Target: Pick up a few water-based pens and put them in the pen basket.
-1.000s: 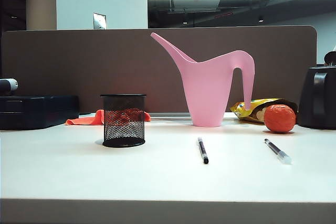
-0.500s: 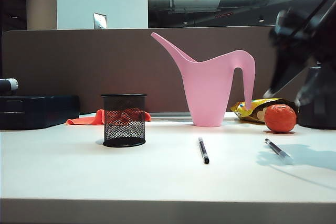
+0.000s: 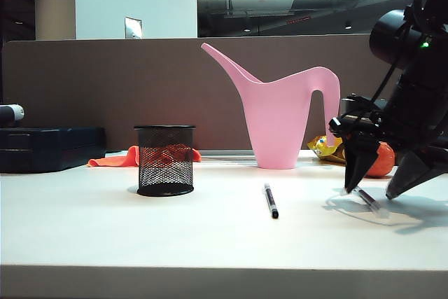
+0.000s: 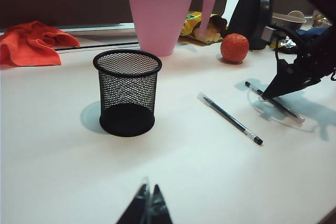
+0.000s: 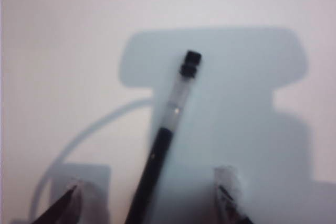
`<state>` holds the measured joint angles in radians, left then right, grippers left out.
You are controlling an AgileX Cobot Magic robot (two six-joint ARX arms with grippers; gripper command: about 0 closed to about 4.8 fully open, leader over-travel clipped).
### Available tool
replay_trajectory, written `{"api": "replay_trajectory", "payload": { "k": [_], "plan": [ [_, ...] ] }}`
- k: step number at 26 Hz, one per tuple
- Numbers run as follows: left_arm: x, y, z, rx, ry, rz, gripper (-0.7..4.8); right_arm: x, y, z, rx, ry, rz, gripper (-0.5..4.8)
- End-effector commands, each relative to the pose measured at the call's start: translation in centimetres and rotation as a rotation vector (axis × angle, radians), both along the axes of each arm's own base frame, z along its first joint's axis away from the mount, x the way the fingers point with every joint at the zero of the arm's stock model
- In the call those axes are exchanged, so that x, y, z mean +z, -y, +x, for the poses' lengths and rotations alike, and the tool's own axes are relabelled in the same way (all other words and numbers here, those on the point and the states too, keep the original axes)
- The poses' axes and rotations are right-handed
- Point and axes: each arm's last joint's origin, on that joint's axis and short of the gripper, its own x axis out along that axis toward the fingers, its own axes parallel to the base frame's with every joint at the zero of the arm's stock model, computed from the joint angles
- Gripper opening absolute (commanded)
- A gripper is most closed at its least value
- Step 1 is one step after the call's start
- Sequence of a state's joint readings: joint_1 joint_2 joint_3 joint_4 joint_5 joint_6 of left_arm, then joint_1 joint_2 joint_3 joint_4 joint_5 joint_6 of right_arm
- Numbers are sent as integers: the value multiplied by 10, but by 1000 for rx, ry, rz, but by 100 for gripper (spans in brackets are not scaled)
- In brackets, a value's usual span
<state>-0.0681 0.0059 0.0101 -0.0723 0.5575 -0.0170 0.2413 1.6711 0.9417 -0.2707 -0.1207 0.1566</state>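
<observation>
Right gripper (image 3: pixel 372 192): you now have it low over the bench (image 3: pixel 210 236) at the right, where a second ago it was still well above the bench. Its jaws stand wide apart, one fingertip on each side of the clear-ended pen (image 3: pixel 369 202), which lies flat between them, not gripped; the right wrist view shows the same pen (image 5: pixel 164 140) between the two tips.

Left gripper (image 4: pixel 147 208): near edge of the bench, tips pressed together, holding nothing.

Black pen (image 3: pixel 271 200): flat on the bench, middle, unmoved from the earlier frame.

Pen basket (image 3: pixel 165 160): upright, left of the black pen and well apart from it, place unchanged.

Pink watering can (image 3: pixel 280 113): far side, behind the pens, as before.

Orange ball (image 3: pixel 382 159): far right, now partly hidden behind your right arm.
</observation>
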Motion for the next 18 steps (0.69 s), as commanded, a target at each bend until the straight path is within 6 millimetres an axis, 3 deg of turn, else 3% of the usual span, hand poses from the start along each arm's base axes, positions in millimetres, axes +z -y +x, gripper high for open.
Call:
{"api": "replay_trajectory", "payload": {
  "k": [1, 5, 10, 11, 12, 18],
  "plan": [
    [0, 0, 0, -5, 0, 1, -4, -5, -2, 2, -2, -9, -12, 323],
    [0, 0, 0, -5, 1, 1, -4, -12, -4, 2, 3, -30, -22, 286],
    [0, 0, 0, -5, 1, 1, -4, -24, -5, 0, 9, -98, -38, 106],
    [0, 0, 0, -5, 1, 1, -4, -26, -5, 0, 8, -111, -44, 23],
    [0, 0, 0, -5, 1, 1, -4, -27, -5, 0, 10, -113, -49, -11],
    [0, 0, 0, -5, 0, 1, -4, -22, -8, 3, 40, -91, 11, -9]
  ]
}}
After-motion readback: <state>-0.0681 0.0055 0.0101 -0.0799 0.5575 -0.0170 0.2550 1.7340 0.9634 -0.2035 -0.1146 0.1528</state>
